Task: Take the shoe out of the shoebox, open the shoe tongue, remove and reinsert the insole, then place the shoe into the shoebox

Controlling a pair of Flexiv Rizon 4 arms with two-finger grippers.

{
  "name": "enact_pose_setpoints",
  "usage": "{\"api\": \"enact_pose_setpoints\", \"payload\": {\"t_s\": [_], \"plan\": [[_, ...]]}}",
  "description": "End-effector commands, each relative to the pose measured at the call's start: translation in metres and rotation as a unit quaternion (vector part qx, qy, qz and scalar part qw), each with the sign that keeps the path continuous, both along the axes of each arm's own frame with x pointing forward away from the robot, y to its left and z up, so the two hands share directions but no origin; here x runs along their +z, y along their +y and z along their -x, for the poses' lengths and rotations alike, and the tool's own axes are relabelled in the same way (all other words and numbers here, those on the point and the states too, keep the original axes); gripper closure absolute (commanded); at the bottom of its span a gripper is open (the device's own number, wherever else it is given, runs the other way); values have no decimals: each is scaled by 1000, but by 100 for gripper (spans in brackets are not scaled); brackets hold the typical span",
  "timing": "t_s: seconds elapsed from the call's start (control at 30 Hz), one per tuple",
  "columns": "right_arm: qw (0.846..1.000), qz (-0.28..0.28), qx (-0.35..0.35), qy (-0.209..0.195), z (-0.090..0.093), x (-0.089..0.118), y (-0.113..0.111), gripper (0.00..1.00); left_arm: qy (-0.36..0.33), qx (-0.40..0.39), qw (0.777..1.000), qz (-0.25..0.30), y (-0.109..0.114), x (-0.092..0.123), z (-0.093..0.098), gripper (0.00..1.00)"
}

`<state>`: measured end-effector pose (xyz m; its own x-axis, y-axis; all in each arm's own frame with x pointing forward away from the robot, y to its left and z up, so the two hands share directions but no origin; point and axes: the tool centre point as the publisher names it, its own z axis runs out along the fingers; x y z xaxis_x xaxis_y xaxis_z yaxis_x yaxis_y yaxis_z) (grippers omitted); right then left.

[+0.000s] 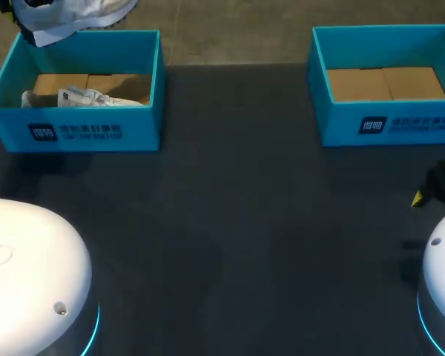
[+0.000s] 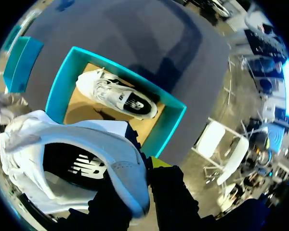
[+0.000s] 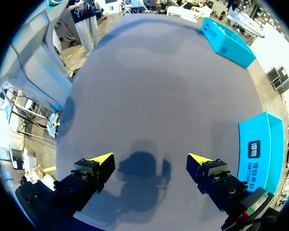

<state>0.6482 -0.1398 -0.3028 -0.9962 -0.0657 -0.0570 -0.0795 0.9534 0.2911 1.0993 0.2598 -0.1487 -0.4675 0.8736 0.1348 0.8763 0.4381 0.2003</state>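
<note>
Currently gripping shoe (image 2: 72,163) with left pincer (image 2: 137,185), clamped on the rim at one end, apparently the heel. Holding it high above box (image 2: 171,126), over its far wall. Right pincer (image 3: 151,166): spread wide over table (image 3: 149,86), well right of box. Risk: narrow hold, so could swing or slip out and drop onto second shoe (image 2: 118,94) lying inside box, or clip a wall. Long axis running sideways from pincer, roughly parallel to box's long walls; toe apparently pointing away from pincer, not confirmed.
</note>
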Motion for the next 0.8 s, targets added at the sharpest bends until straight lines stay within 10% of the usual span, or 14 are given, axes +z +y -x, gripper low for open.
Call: {"api": "enact_pose_setpoints", "payload": {"t_s": [0.03,0.6,0.8], "plan": [[1000,2,-1,-1,1,-1,1,0,-8,-21,1000,0,10,-6,6,100],[1000,2,-1,-1,1,-1,1,0,1,-5,999,-36,19,-12,-4,100],[1000,2,-1,-1,1,-1,1,0,-7,-132,991,1,35,-11,-16,100]]}}
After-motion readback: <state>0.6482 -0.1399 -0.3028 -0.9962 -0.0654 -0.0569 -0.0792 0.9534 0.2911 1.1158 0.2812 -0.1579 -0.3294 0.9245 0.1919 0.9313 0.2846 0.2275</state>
